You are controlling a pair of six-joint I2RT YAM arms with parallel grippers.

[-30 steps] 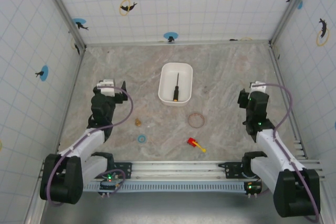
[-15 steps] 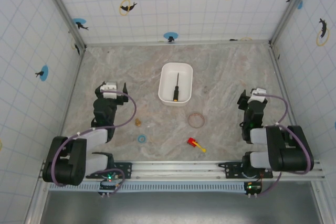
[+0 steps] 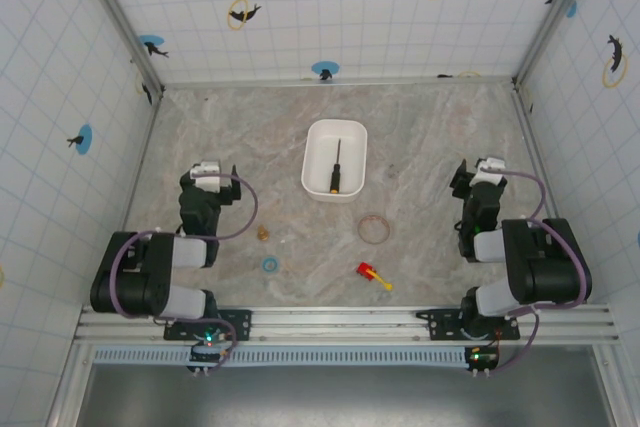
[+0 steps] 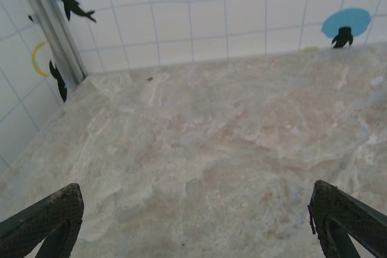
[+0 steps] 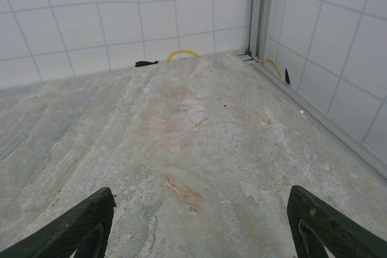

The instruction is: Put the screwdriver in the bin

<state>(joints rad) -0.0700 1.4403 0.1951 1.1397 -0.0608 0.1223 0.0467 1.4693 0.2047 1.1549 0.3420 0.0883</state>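
The white bin [image 3: 335, 133] stands in the middle of the table. Inside it lies the screwdriver [image 3: 336, 169], its thin dark shaft toward the back wall and its black and orange handle toward the arms. My left gripper [image 3: 224, 173] sits folded back at the left, well clear of the bin, and is open; its dark fingertips [image 4: 51, 219] frame bare table. My right gripper [image 3: 459, 177] is drawn back at the right, open too, its fingertips [image 5: 84, 222] wide apart over bare marble with nothing between them.
A thin reddish ring [image 3: 374, 229], a small red and yellow toy piece [image 3: 373, 275], a blue ring [image 3: 269, 265] and a small tan piece [image 3: 263, 233] lie in front of the bin. Tiled walls close in the table on three sides.
Both arms have folded back toward their bases and their grippers have sunk lower. The screwdriver has stayed in the bin.
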